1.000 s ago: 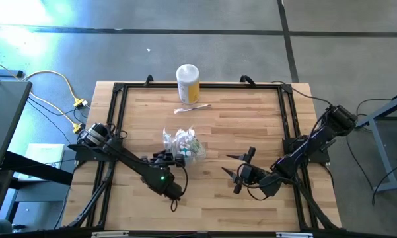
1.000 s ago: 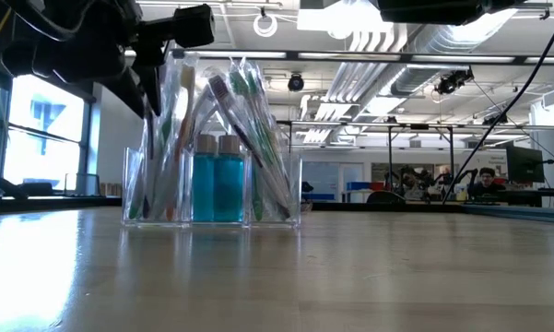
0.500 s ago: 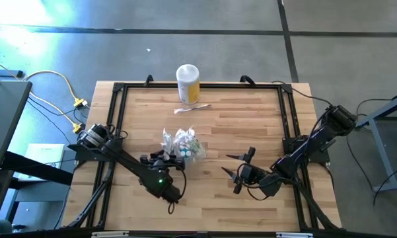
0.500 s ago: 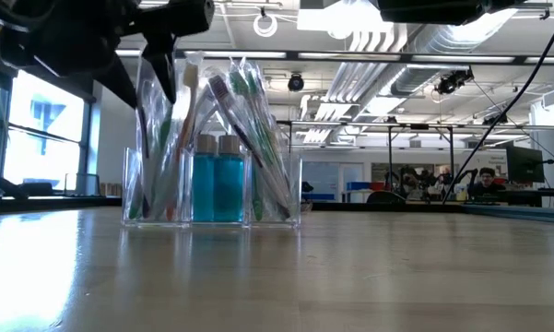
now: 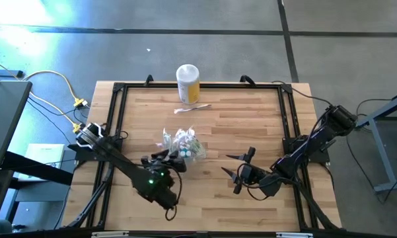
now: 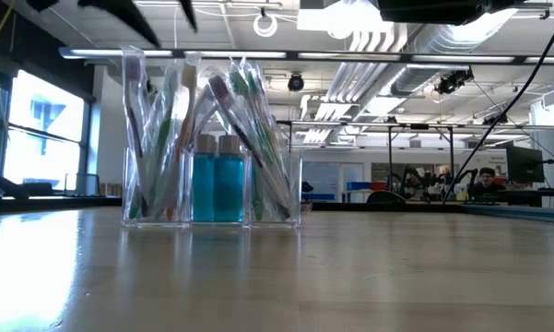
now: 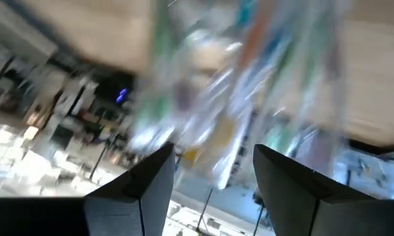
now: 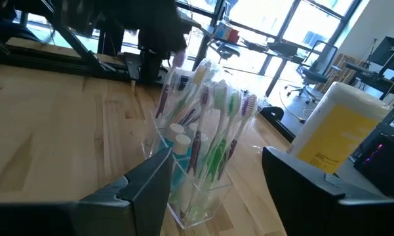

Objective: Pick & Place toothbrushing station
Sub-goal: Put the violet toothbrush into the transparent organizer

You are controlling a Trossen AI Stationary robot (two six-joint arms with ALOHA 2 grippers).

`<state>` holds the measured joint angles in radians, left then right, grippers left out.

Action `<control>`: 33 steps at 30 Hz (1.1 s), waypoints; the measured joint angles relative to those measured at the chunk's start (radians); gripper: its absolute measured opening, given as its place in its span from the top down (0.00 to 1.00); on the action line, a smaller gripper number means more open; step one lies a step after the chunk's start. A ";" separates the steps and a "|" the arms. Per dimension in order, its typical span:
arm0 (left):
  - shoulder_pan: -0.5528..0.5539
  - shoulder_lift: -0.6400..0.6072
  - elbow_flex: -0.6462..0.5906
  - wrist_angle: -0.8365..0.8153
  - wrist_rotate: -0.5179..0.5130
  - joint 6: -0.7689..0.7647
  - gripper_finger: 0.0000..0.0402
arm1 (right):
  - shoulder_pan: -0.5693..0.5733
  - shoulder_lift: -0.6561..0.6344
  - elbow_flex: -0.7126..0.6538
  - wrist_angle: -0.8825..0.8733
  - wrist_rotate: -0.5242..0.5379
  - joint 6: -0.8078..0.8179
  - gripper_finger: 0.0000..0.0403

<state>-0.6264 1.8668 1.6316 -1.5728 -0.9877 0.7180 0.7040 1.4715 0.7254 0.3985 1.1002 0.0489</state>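
The toothbrushing station (image 5: 183,145) stands upright near the middle of the desk (image 5: 251,112). It is a clear container with wrapped toothbrushes and two small blue bottles (image 6: 217,181) inside. Its place on the desk is the same as one second ago.

The left gripper (image 5: 170,156) has changed. One second ago, in the low view, its dark fingers were at the left upper part of the container, close on the toothbrush wrappers. Now only their tips show at the top edge of that view, above the container and apart from it. In the high view the left arm has drawn a little back toward the near left corner of the desk, and the gripper is just beside the container, on its near-left side. In the left wrist view the two fingers (image 7: 144,187) stand apart with nothing between them, so the gripper is parted and holds nothing.

The right gripper (image 5: 236,167) rests as before, right of the container and well apart from it, with the fingers (image 8: 144,183) wide and nothing in them.

A yellow jar with white lid (image 5: 187,83) stands at the far edge of the desk.
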 joint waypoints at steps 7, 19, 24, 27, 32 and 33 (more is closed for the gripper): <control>-0.002 -0.137 0.120 0.001 -0.037 -0.306 0.50 | -0.021 0.000 0.000 0.000 -0.001 -0.019 0.43; 0.142 -0.565 0.176 0.005 0.110 -0.994 0.50 | -0.374 -0.088 0.000 -0.182 -0.357 0.105 0.43; 0.206 -0.778 0.001 0.146 0.111 -1.063 0.50 | -0.634 -0.162 0.000 -0.282 -0.650 0.109 0.43; 0.217 -0.911 -0.177 0.333 0.110 -1.019 0.50 | -0.817 -0.179 0.001 -0.283 -0.892 0.091 0.43; 0.216 -1.089 -0.495 0.673 0.137 -0.821 0.50 | -1.086 -0.137 0.041 -0.289 -1.170 0.065 0.43; 0.216 -1.116 -0.551 0.740 0.141 -0.787 0.50 | -1.126 -0.118 0.054 -0.290 -1.207 0.055 0.43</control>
<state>-0.4104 0.7512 1.0801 -0.8327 -0.8470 -0.0690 -0.4223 1.3534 0.7797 0.1082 -0.1069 0.1041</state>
